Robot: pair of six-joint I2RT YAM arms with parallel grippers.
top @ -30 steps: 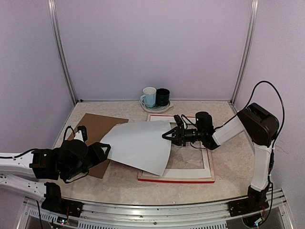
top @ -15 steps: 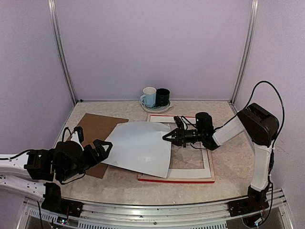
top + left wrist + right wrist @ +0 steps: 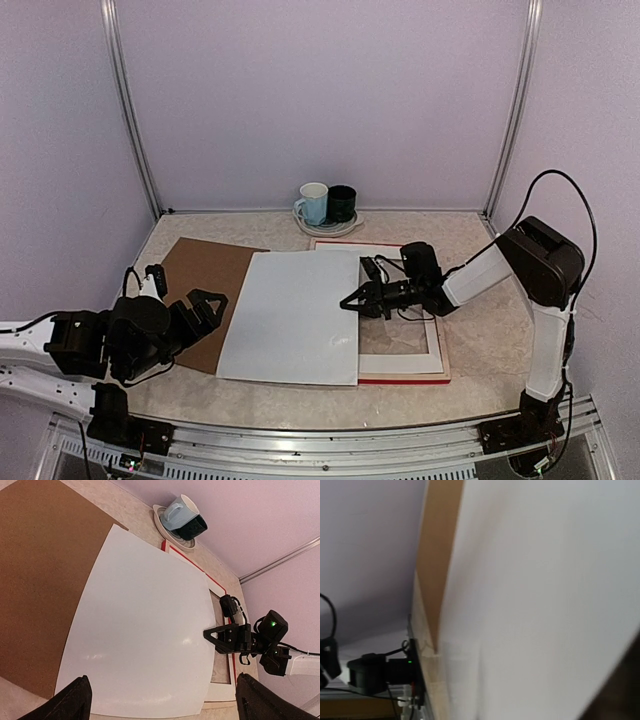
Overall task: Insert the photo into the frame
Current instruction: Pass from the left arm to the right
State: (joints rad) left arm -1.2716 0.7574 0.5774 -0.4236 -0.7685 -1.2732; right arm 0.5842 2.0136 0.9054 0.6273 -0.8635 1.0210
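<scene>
The photo [image 3: 290,315] lies white back up, its left part over the brown backing board and its right edge over the frame [image 3: 400,377], whose red front rim shows. My right gripper [image 3: 348,302] is shut on the photo's right edge, its fingers meeting in a point [image 3: 207,631]. In the right wrist view the white sheet [image 3: 545,605] fills about the right two thirds. My left gripper [image 3: 205,308] hangs wide open just left of the photo, over the board, with nothing between its fingertips [image 3: 75,700]. The picture side is hidden.
A white mat border [image 3: 437,335] lies inside the frame. The brown backing board [image 3: 200,275] sticks out to the left of the photo. A pale blue mug and a dark mug stand on a plate [image 3: 328,228] at the back wall.
My left gripper let go of the photo's left edge and drew back left. The raised sheet dropped flat. My right gripper closed on its right edge.
</scene>
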